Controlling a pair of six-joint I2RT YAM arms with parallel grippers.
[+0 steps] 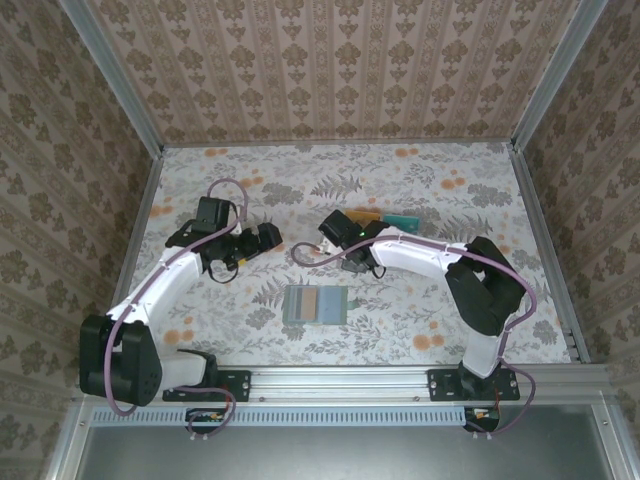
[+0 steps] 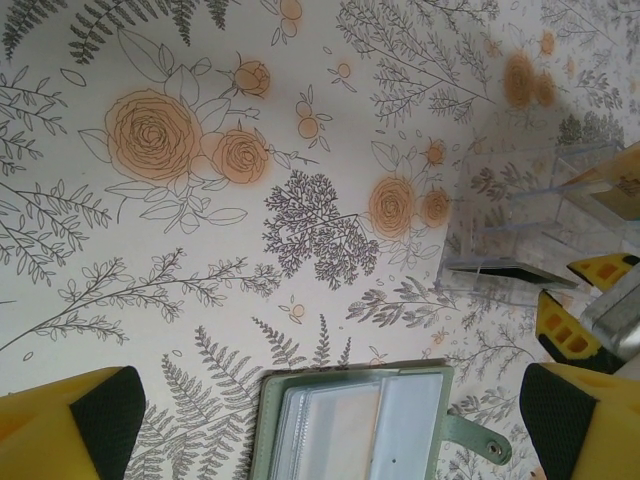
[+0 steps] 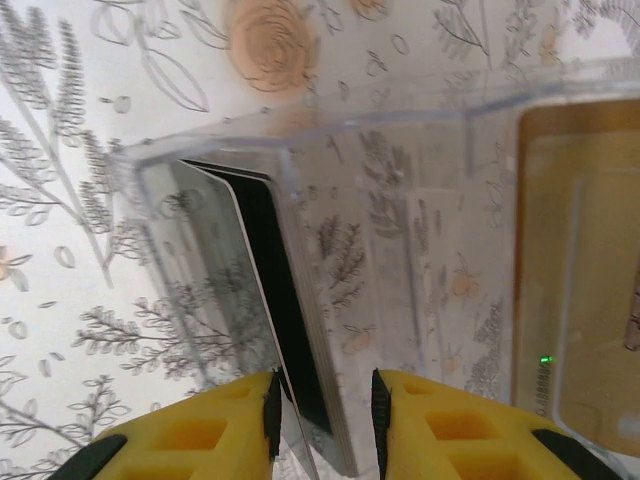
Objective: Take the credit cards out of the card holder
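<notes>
The card holder lies open and flat on the table, a tan patch showing through its clear sleeves. In the left wrist view the card holder sits low between my left gripper's fingers. That left gripper is open wide; from above, the left gripper hovers up and left of the holder. A tan-orange credit card and a teal credit card rest in the clear tray. My right gripper is at the tray's left end. Seen from the wrist, the right gripper stands open astride a tray wall and a black card. The tan-orange card lies to the right.
The clear plastic compartment tray stands behind the holder; in the left wrist view the tray and the right gripper's yellow fingers sit at the right. Patterned walls close in the table on three sides.
</notes>
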